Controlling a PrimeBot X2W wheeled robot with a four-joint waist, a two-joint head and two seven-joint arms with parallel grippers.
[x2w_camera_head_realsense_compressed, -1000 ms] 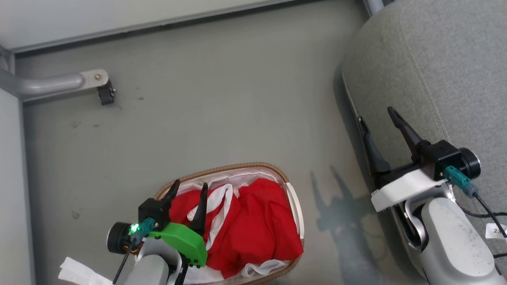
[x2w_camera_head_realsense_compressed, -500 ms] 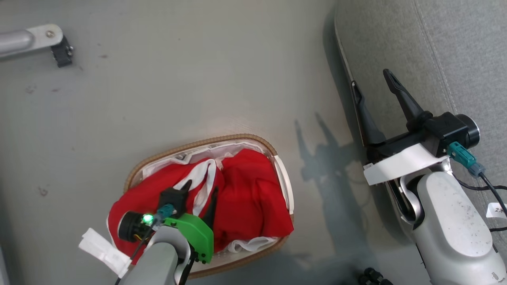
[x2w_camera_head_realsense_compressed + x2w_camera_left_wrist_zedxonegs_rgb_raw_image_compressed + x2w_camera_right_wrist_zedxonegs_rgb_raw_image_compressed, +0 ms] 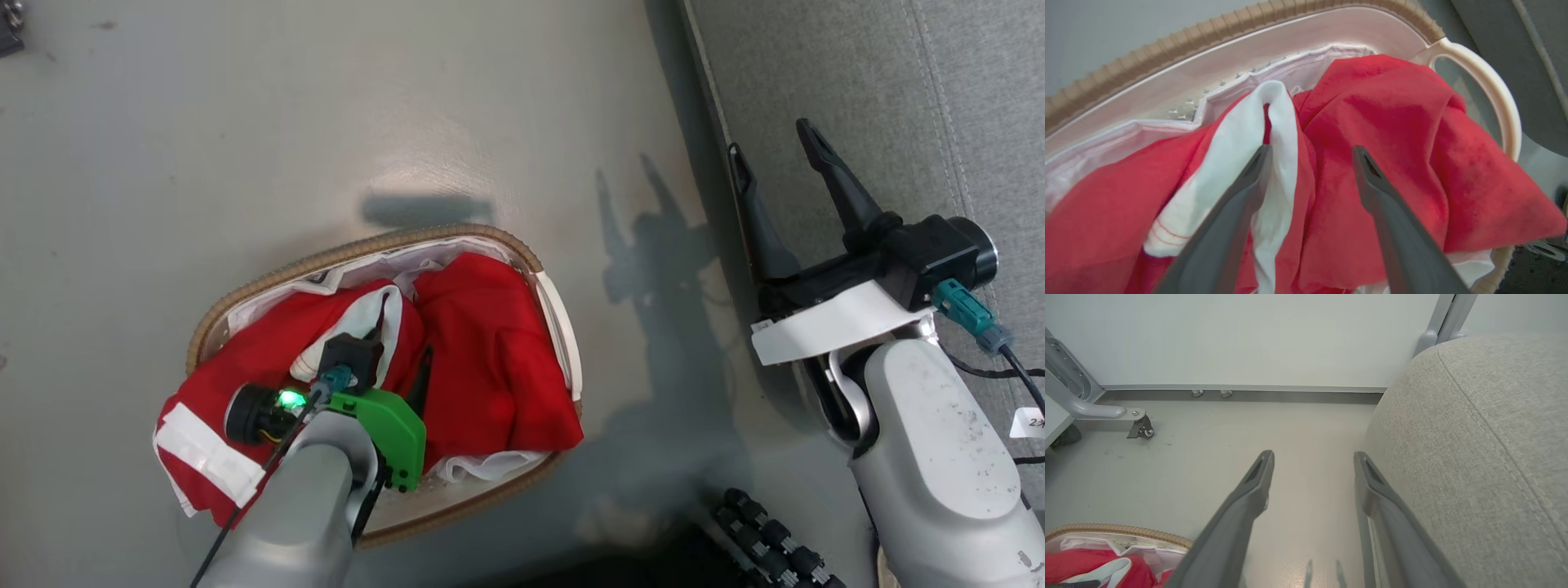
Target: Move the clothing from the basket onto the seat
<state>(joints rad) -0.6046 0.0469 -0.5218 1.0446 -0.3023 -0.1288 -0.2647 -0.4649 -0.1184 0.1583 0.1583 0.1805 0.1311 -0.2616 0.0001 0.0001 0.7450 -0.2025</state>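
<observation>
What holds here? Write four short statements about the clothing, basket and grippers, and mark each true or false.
1. The clothing lies in the basket. True.
2. The left gripper is shut on the clothing. False: it is open over the red fabric.
3. The right gripper holds a garment. False: it is open and empty, beside the seat.
4. The basket stands on the floor. True.
</observation>
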